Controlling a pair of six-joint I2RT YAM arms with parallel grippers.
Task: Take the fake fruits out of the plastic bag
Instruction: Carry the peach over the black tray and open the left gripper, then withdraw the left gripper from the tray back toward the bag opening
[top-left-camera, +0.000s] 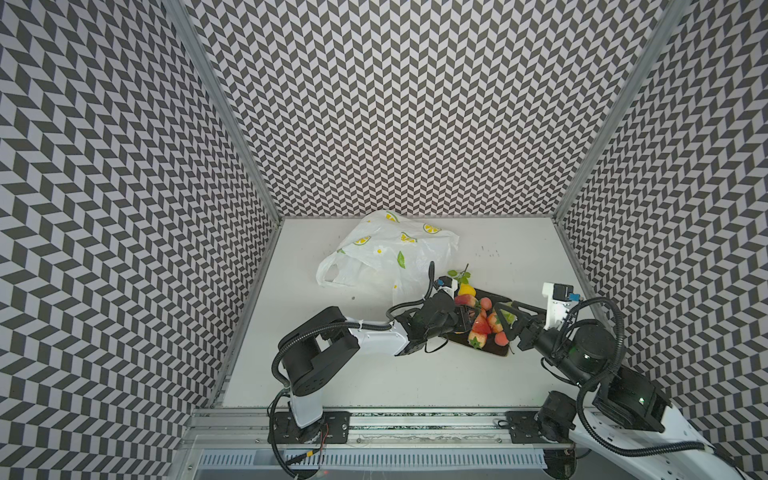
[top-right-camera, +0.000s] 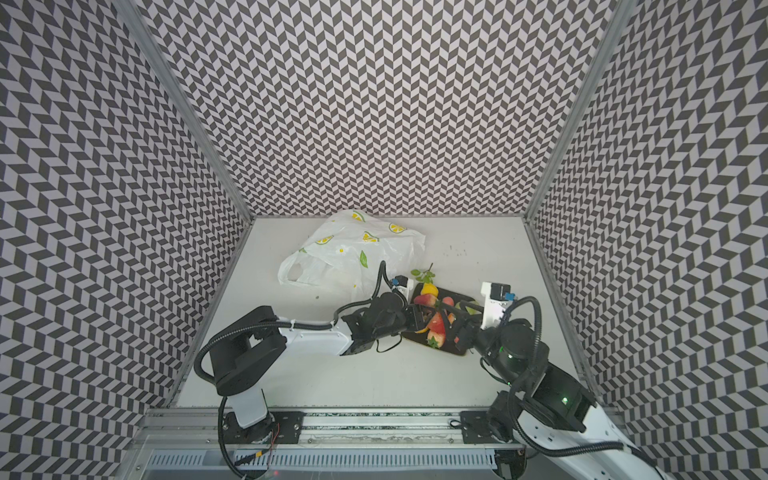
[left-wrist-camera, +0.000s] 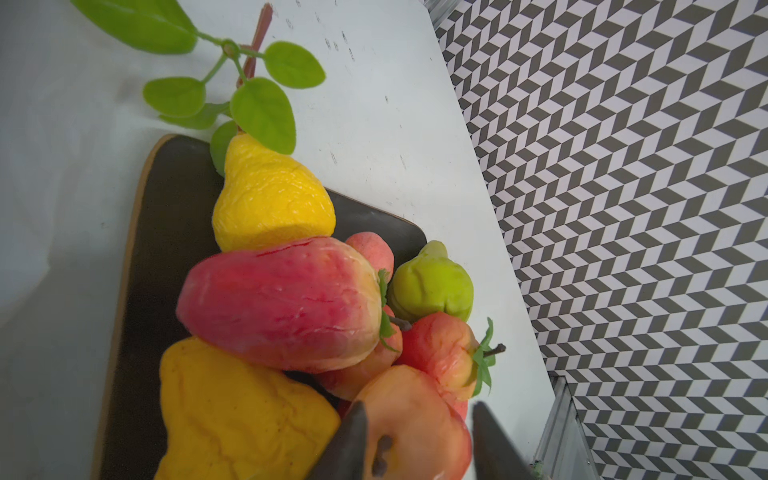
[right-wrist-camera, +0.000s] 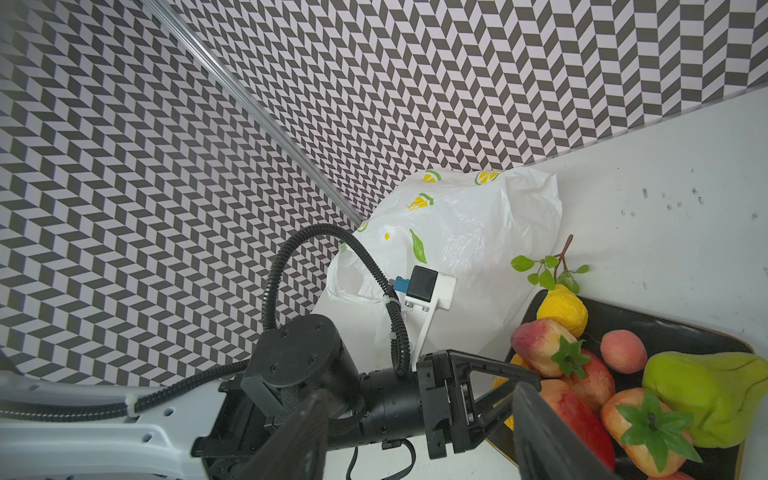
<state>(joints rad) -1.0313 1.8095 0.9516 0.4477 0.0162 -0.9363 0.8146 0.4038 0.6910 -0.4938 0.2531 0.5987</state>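
In both top views the left arm stands on its base at the table's (top-left-camera: 332, 386) 7 o'clock, folds at the elbow and lays its white forearm low, pointing toward 3 o'clock. The left gripper (top-left-camera: 466, 315) sits over the 9 o'clock edge of the dark plate (top-left-camera: 494, 354). In the left wrist view its jaws stand apart on either side of a red-orange fruit (left-wrist-camera: 415, 436) on the heap; I cannot tell whether they press it.

The right arm comes from 5 o'clock and reaches toward 10 o'clock. The right gripper (top-left-camera: 500, 322) hangs partly open and empty at the plate's 3 o'clock edge.

The fake fruits (top-left-camera: 482, 326) lie heaped on the plate, at 3 o'clock from the table's middle. Among them are a lemon (left-wrist-camera: 270, 199) with a leafy sprig (top-left-camera: 459, 274), and red, pink and green pieces.

The plastic bag (top-left-camera: 386, 253) lies crumpled at 12 o'clock near the back wall, just beside the plate's 10 o'clock corner.
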